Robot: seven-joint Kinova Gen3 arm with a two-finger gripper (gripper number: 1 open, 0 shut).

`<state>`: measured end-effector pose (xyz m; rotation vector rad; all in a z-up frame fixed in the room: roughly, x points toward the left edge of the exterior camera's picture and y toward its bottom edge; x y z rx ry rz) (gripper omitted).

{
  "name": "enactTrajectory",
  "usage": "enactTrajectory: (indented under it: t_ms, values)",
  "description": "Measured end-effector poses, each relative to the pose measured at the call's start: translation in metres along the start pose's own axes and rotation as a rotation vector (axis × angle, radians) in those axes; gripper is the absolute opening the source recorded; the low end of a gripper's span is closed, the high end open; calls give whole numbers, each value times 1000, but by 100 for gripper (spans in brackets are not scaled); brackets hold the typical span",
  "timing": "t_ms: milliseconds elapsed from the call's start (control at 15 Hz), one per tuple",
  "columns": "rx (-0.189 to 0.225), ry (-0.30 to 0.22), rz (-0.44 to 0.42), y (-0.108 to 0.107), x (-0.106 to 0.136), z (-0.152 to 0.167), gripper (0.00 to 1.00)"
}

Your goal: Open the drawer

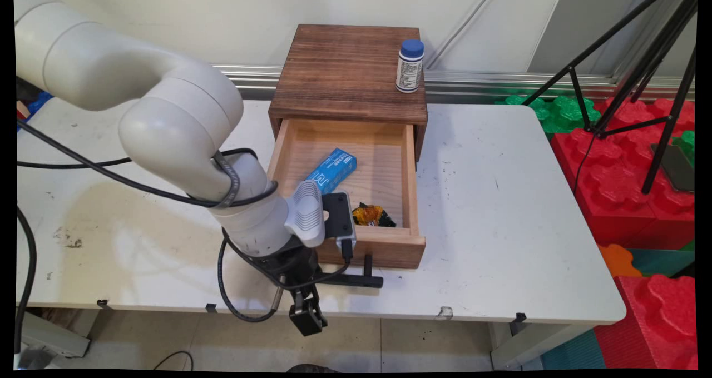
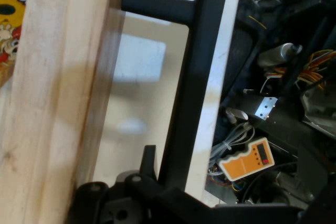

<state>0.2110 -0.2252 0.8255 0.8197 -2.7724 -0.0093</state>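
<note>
Fingers (image 1: 306, 306) open at black drawer handle (image 2: 197, 72); blue box (image 1: 331, 170), snack pkt (image 1: 369, 215) in drawer (image 1: 410, 167).

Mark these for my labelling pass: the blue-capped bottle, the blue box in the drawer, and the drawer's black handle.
blue-capped bottle (image 1: 410, 66), main view, on its white label.
blue box (image 1: 332, 170), main view, on its top face.
black handle (image 2: 195, 72), hand view, on the long bar.

Cabinet (image 1: 347, 72) at the table's (image 1: 500, 228) far middle, drawer (image 1: 356, 200) pulled out toward the near side.
Bottle (image 1: 410, 65) on top, far right; box (image 1: 332, 170) and packet (image 1: 371, 215) inside; gripper (image 1: 307, 311) at the handle (image 1: 356, 280).
</note>
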Motion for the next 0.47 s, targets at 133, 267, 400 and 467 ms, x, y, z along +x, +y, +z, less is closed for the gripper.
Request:
enactTrajectory:
  t_ms: [133,267,400,467]
  values:
    - [-4,0,2,3,0,-1,100]
    - [-7,1,3,7,-1,-3,100]
    - [-8,3,5,9,-1,-4,100]
    - [-7,4,5,9,-1,-5,100]
